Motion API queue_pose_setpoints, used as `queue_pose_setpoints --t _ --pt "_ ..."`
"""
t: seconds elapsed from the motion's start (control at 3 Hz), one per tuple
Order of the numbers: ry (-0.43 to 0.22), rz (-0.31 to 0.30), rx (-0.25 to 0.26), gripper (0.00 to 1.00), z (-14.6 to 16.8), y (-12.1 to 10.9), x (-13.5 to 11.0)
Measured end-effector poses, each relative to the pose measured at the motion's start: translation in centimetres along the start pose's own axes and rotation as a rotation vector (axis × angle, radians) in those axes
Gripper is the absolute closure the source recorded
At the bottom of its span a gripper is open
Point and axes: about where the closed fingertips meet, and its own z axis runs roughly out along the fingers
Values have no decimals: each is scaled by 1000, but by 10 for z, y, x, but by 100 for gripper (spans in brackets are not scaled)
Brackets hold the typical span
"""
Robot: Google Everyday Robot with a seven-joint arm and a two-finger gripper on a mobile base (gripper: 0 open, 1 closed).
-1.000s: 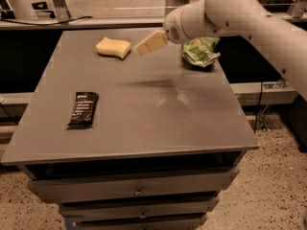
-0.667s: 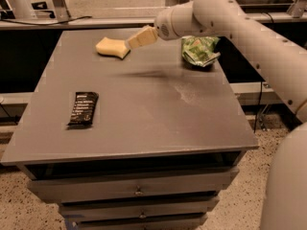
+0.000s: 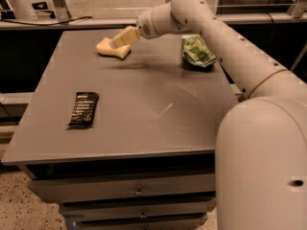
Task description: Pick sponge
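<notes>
The sponge [image 3: 111, 50] is a pale-yellow foam block lying on the grey table [image 3: 144, 104] near its far left. My gripper [image 3: 117, 42], with cream blocky fingers, hangs at the end of the white arm that reaches in from the right. Its tips are right over the sponge's right end and overlap it in the camera view. The sponge rests on the table.
A green wrinkled snack bag [image 3: 197, 51] lies at the table's far right. A black wrapped bar [image 3: 84, 109] lies on the left side, nearer the front. My white arm and body fill the right of the view. Drawers run below the table's front edge.
My gripper has moved left across the far side of the table, from beside the green bag to over the sponge. The sponge, bag and bar have not moved.
</notes>
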Motion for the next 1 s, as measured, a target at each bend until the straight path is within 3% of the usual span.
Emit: queue_pose_setpoints --t 0.67,1.0 --pt "83 -48 -77 0 46 13 12" --pt "112 -60 -107 0 55 21 19"
